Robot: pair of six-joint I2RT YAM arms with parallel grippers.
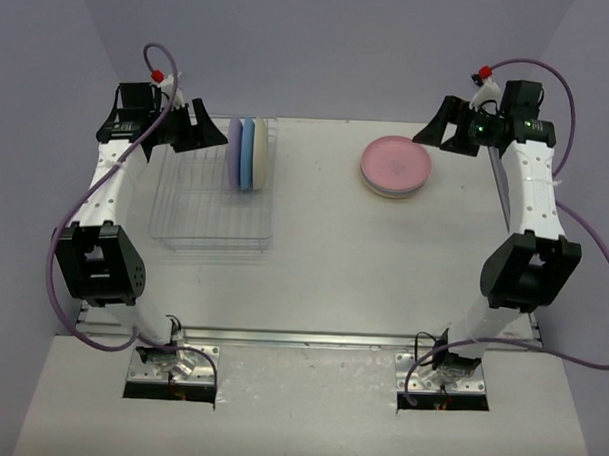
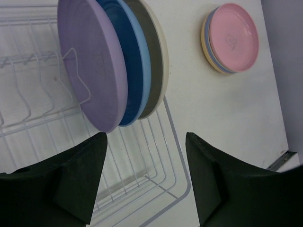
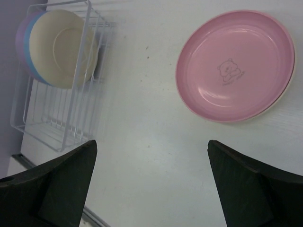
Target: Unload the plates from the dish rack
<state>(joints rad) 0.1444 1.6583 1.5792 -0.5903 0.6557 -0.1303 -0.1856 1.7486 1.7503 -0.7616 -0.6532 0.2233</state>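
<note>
The wire dish rack [image 1: 200, 219] stands at the left of the table. Three plates stand on edge at its far end: lavender [image 1: 234, 151], blue [image 1: 247, 154] and cream [image 1: 259, 151]. My left gripper [image 1: 210, 133] hovers just left of them, open with nothing between its fingers. In the left wrist view the lavender plate [image 2: 92, 66] is nearest the left gripper [image 2: 147, 142], just ahead of its left finger. A flat stack of plates topped by a pink one [image 1: 396, 165] lies at the right. Beside that stack, the right gripper [image 1: 428, 132] is open and empty, as the right wrist view shows [image 3: 151, 149].
The near part of the rack [image 2: 177, 156] holds only bare upright prongs. Bare white table lies between the rack and the pink-topped stack [image 3: 236, 64]. Purple walls close in the back and both sides. The table's metal front edge runs by the arm bases.
</note>
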